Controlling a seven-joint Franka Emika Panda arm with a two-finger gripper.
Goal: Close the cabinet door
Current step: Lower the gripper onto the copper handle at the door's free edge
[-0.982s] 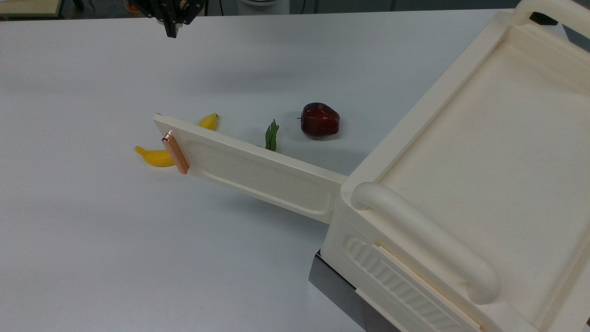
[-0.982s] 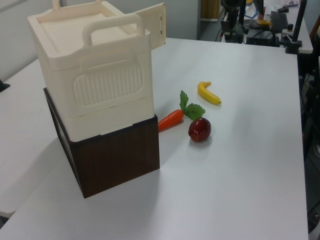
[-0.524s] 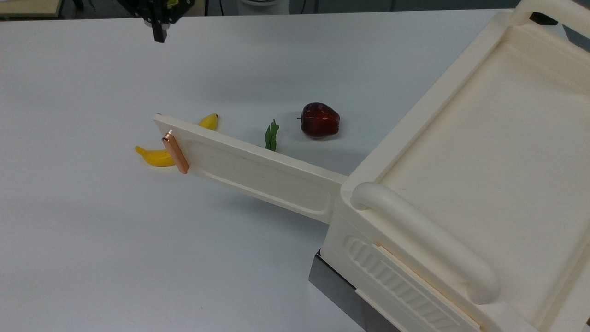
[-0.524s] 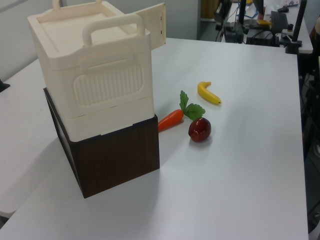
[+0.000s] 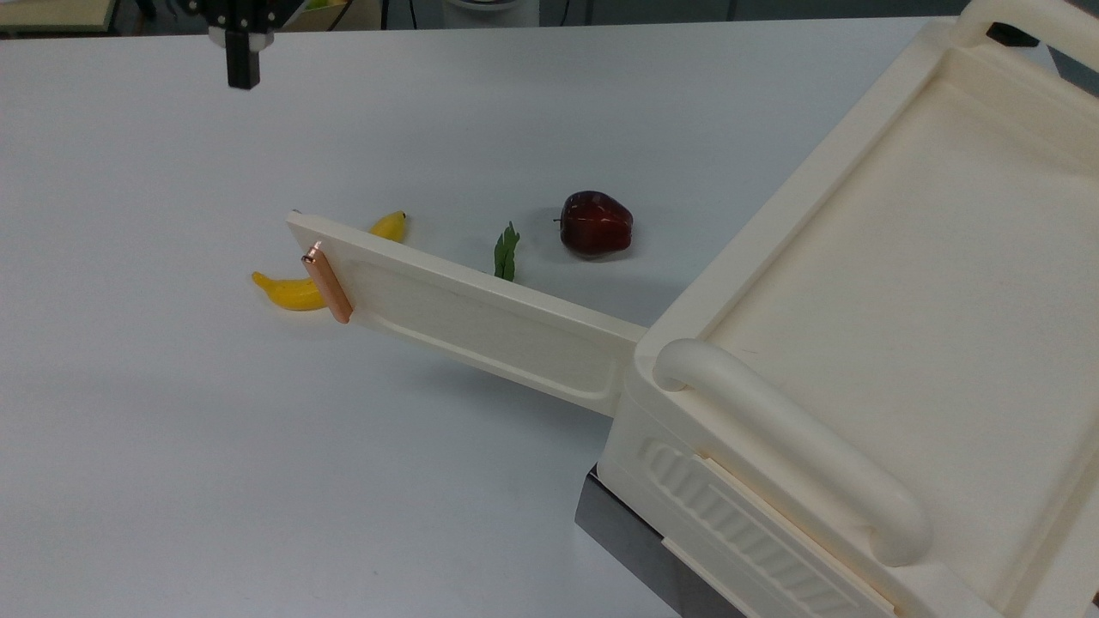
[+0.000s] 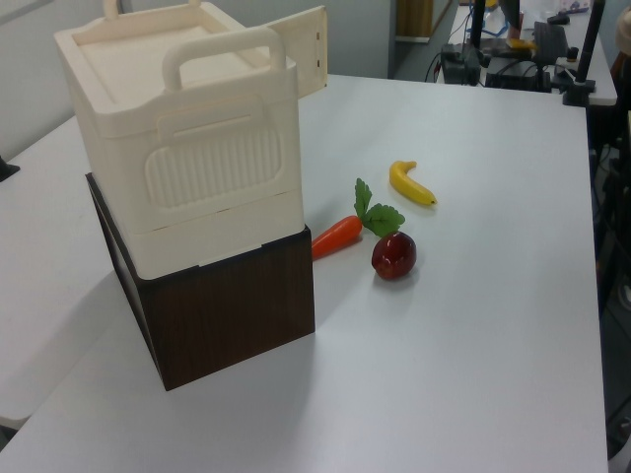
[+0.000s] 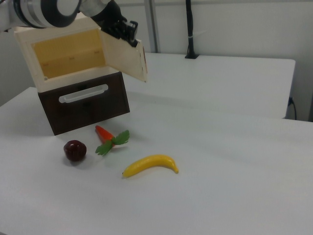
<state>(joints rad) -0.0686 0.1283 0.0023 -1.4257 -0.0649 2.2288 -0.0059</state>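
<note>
Top view: cabinet door [image 5: 481, 322] swings wide open from the cabinet [image 5: 901, 283] over the tabletop [image 5: 215, 446]; gripper [image 5: 243, 69], fingers pressed together, hangs near the far edge, well apart, likely positioning to push.

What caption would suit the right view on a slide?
The cabinet door stands open with the gripper near its top edge, while an apple, carrot and banana lie on the table.

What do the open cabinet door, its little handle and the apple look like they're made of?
The cabinet door looks like moulded cream plastic, matte, with a recessed panel pressed into it. Its handle has a copper-coloured metallic sheen; it may be metal or coated plastic. The apple is dark red and very glossy, probably a plastic or wax toy.
</note>
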